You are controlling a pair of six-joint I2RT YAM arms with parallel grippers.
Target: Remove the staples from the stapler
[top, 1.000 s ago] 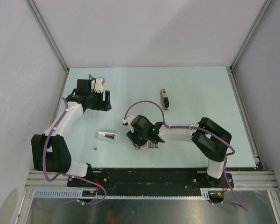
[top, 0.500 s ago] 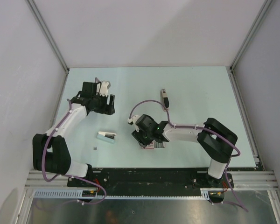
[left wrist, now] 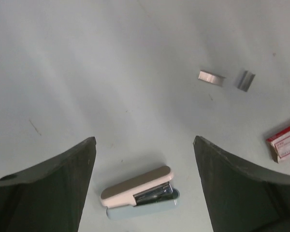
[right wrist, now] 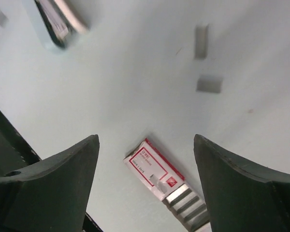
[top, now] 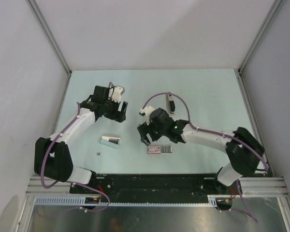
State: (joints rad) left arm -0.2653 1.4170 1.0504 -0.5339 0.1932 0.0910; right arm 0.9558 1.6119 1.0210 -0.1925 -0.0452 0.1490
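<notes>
The stapler [top: 170, 105] lies toward the back of the table [top: 208, 92], a dark bar with a pale strip, and the purple cable [top: 154, 98] of the right arm crosses its far end. It sits outside both sets of jaws: the right gripper [top: 144, 137] is well to its near-left, with its fingers pointing away from the stapler, and the left gripper [top: 118, 112] is farther left again. Neither wrist view shows the stapler. Both pairs of jaws are spread wide with nothing between them. From the right wrist, the right gripper [right wrist: 145, 140] frames a red-and-white box [right wrist: 152, 170] on the table. The staples [right wrist: 182, 202] – a short ridged grey block – lie against the box's end, close to the right-hand finger [right wrist: 241, 183]. From above, the same staples [top: 167, 149] lie just beside the box [top: 154, 149], near the table's front edge and to the near-right of the right gripper. From the left wrist, the left gripper [left wrist: 144, 145] frames a small pale stapler [left wrist: 137, 193] with a beige top and light blue base, low in the gap and touching neither finger. Two loose metal bits [left wrist: 211, 77] lie farther off – apart from everything else – and the box's corner [left wrist: 285, 142] shows at the right edge.
</notes>
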